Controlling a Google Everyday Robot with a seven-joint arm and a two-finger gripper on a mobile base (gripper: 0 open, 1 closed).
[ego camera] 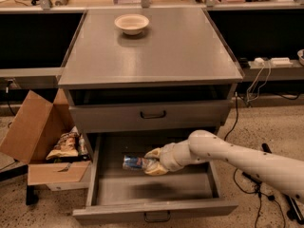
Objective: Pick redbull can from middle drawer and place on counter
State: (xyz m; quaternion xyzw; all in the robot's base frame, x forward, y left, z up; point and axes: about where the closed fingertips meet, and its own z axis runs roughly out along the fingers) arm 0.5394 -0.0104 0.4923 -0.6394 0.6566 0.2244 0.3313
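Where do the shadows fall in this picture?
Camera view: the beige bowl throws a soft shadow on the counter; a dim shadow lies on the middle drawer floor under the redbull can, held by the gripper inside that drawer.

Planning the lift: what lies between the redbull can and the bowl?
Camera view: the closed upper drawer front, then the counter. The gripper grips the redbull can in the middle drawer.

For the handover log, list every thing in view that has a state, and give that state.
redbull can: on its side, gripped at its right end, seemingly lifted off the drawer floor.
gripper: inside the middle drawer, shut on the redbull can.
middle drawer: pulled open.
upper drawer: closed.
bowl: upright on the counter, looks empty.
cardboard box: flaps open, snack bag inside.
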